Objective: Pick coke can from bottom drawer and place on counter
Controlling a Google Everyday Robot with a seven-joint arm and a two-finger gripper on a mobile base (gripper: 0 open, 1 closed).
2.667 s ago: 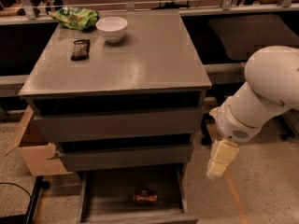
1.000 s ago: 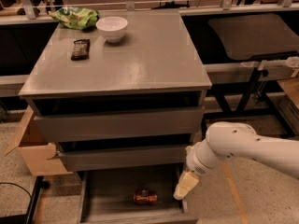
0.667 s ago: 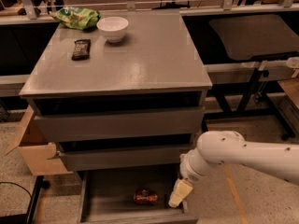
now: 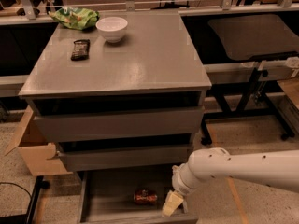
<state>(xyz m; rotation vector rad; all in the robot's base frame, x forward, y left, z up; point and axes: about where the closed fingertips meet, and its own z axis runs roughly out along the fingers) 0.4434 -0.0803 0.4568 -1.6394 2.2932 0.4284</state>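
The coke can [image 4: 145,196] lies on its side on the floor of the open bottom drawer [image 4: 107,190], near the middle front. My gripper [image 4: 171,204] hangs from the white arm that reaches in from the right. It is over the drawer's right front corner, just to the right of the can and apart from it. The counter [image 4: 140,55] is the broad grey top of the cabinet above.
On the counter stand a white bowl [image 4: 111,28], a dark snack bar [image 4: 80,49] and a green chip bag [image 4: 74,17] at the back left. A cardboard box [image 4: 32,148] sits left of the cabinet. A dark side table [image 4: 252,36] stands to the right.
My arm has swung down from the cabinet's right side and moved left. The gripper now sits low at the drawer's right front corner, closer to the can. The can has not moved.
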